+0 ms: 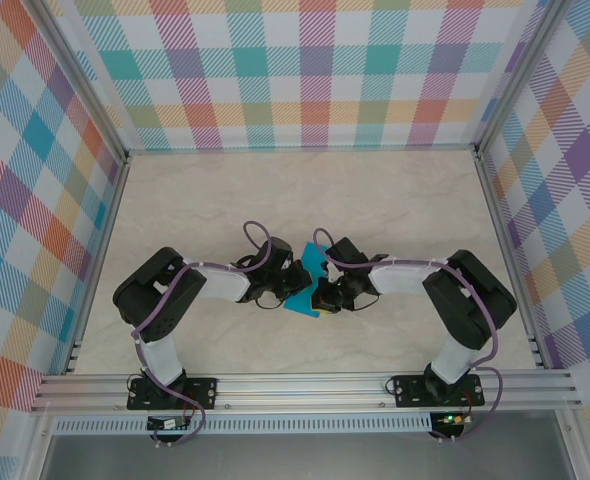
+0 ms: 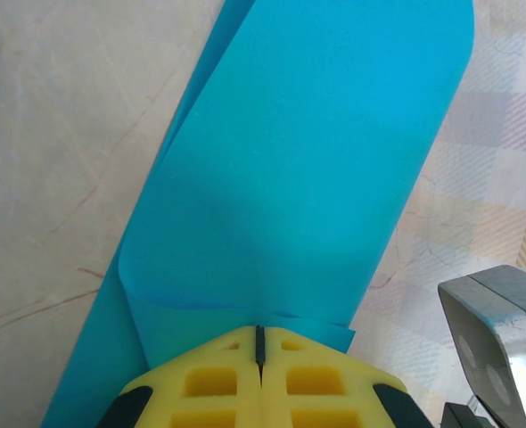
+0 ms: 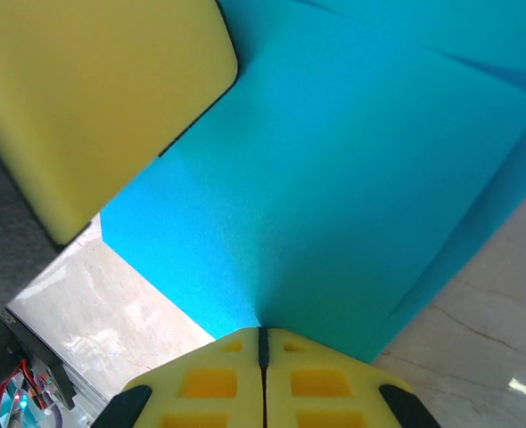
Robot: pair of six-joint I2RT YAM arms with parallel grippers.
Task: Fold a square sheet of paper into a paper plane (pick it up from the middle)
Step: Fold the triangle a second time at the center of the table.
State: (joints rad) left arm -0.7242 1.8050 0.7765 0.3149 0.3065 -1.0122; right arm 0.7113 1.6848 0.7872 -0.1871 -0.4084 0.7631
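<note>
Near the front of the table (image 1: 395,200), right in the middle: blue paper (image 1: 313,263), caught between two claws. Left claw (image 1: 291,287) on the left side of it, right claw (image 1: 322,296) on the right side, tips very close together. Hard to tell from above whether lifted or resting on the table. Checked walls (image 1: 275,80) all around.

From the left wrist: left claw (image 2: 259,343) squeezed shut on the near edge of the blue paper (image 2: 316,178). Yellow fingers (image 2: 236,357) pressed together, just a thin dark line between them. Paper folded over into layers, with the top layer curving up and away and another layer peeking out along the left side. Pale table (image 2: 49,134) underneath on the left. Shiny metal part (image 2: 499,330) low on the right.

From the right wrist: right claw (image 3: 263,343) also shut tight on the blue paper (image 3: 352,178), with the paper spreading out wide from the tips and a soft bend running up from them. Big yellow finger of the left claw (image 3: 94,98) at the top left, right against the paper. Bits of table (image 3: 477,348) at the bottom corners.
</note>
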